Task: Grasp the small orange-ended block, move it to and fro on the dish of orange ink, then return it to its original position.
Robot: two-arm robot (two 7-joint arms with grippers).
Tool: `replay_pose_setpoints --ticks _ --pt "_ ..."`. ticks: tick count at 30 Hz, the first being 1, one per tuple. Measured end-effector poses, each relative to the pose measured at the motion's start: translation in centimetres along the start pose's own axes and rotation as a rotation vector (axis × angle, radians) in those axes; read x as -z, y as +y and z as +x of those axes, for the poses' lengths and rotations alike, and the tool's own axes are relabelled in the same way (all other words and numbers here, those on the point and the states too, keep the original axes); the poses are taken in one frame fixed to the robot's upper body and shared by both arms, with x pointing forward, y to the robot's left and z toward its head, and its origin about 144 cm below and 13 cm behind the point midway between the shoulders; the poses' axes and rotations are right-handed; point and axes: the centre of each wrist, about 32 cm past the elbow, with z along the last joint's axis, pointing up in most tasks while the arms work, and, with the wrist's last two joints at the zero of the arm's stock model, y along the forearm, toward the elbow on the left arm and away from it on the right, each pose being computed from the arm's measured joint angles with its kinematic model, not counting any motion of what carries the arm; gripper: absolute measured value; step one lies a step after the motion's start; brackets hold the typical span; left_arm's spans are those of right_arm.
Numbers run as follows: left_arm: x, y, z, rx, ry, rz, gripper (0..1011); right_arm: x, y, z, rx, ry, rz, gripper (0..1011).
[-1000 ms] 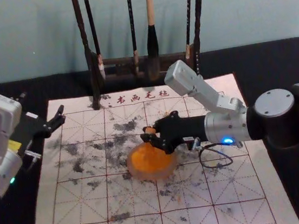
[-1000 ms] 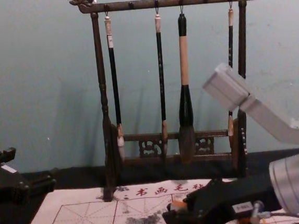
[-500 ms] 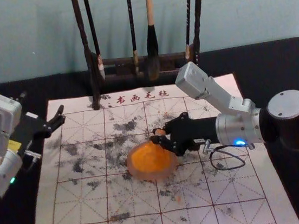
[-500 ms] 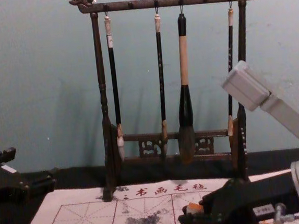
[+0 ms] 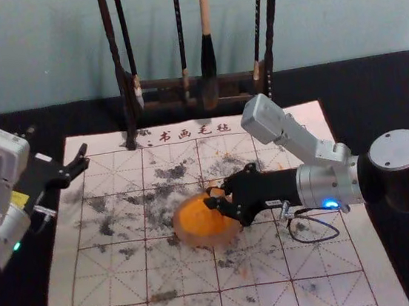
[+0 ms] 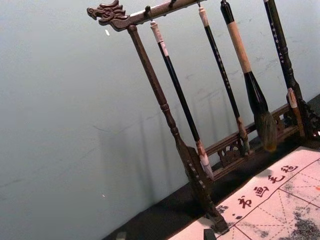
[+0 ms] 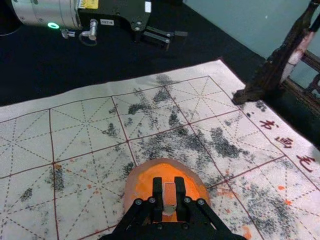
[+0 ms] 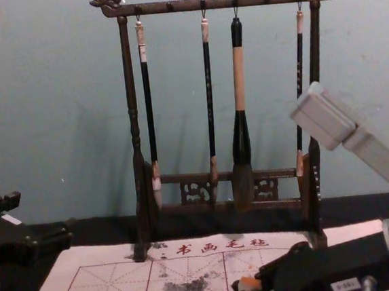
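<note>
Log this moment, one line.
Right gripper: closed on small orange-ended block | over round dish of orange ink | left gripper: open, over white gridded mat's left edge

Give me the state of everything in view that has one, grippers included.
Right gripper: shut on the block, at the ink dish
Block: gripped; contact with ink unclear
Ink dish: uncovered, orange ink inside
Left gripper: open, holding nothing, by the mat's left edge
Mat: spread out, stained
Brush rack: upright
Four brushes: hanging, tips down
</note>
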Motion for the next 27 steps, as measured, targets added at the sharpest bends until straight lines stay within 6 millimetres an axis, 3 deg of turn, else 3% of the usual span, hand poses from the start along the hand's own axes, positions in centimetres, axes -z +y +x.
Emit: replay_pose_setpoints --ticks 27 --pt "0.0 0.0 0.0 0.0 0.0 0.0 1001 -1.0 3.1 0.2 -0.013 0.004 0.009 109"
